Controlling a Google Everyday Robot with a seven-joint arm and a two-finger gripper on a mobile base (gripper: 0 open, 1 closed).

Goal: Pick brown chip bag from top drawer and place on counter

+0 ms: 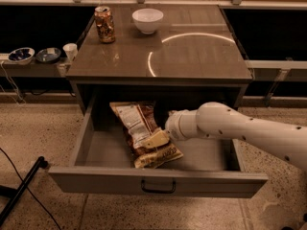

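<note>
brown chip bag (135, 123) lies flat inside the top drawer (100, 152), left of the drawer's middle, its cream upper edge toward the back wall and its lower end turned toward the front right; the pale label panel faces up; the drawer stands pulled out from under the bench (206, 61), with its dark curved handle (158, 188) in the middle of the front panel; the end effector (157, 139) is down in the drawer, resting on the lower half of the bag, its pale tip laid across the dark wrapper; whether it is apart or clamped on the bag i cannot tell; the white arm (240, 126) reaches in from the right, over the drawer's right side; on the bench top, well apart from the bag, a can (104, 25) stands upright near the back left corner and a white bowl (147, 20) stands just to its right; a bright ring of reflected light (192, 36) shows on the glossy surface; on a low shelf to the left sit a small dish (21, 55), a second dish (48, 55) beside it and a small white cup (70, 51); a black pole (21, 190) slants across the speckled floor (43, 128) at the lower left.
</note>
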